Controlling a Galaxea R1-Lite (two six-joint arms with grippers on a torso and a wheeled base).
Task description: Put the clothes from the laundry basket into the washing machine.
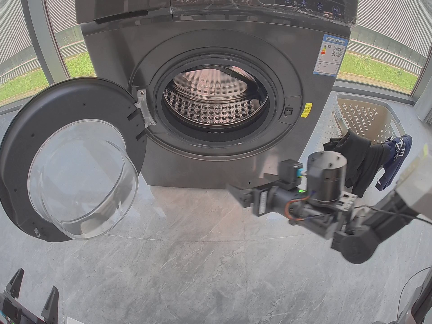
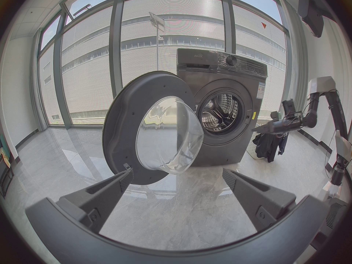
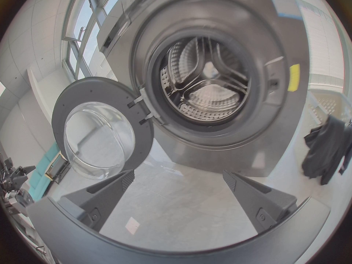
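Standing open to the left of the washing machine (image 1: pixel 112 55), its round door (image 1: pixel 27 158) leaves the porthole unobstructed, with bare floor (image 1: pixel 180 257) stretching between it and the arms. The right gripper (image 1: pixel 236 193) hovers low before the machine, right of the opening, jaws spread wide and empty. The left gripper (image 1: pixel 33 289), near left, is likewise spread with nothing in it. The clothes, a dark garment (image 1: pixel 360 158) and a blue garment (image 1: pixel 396 156), drape limp over the near rim of the laundry basket (image 1: pixel 364 113), a pale perforated tub at far right. The drum (image 1: pixel 211 100) is shiny dimpled steel; the floor is glossy grey veined tile.
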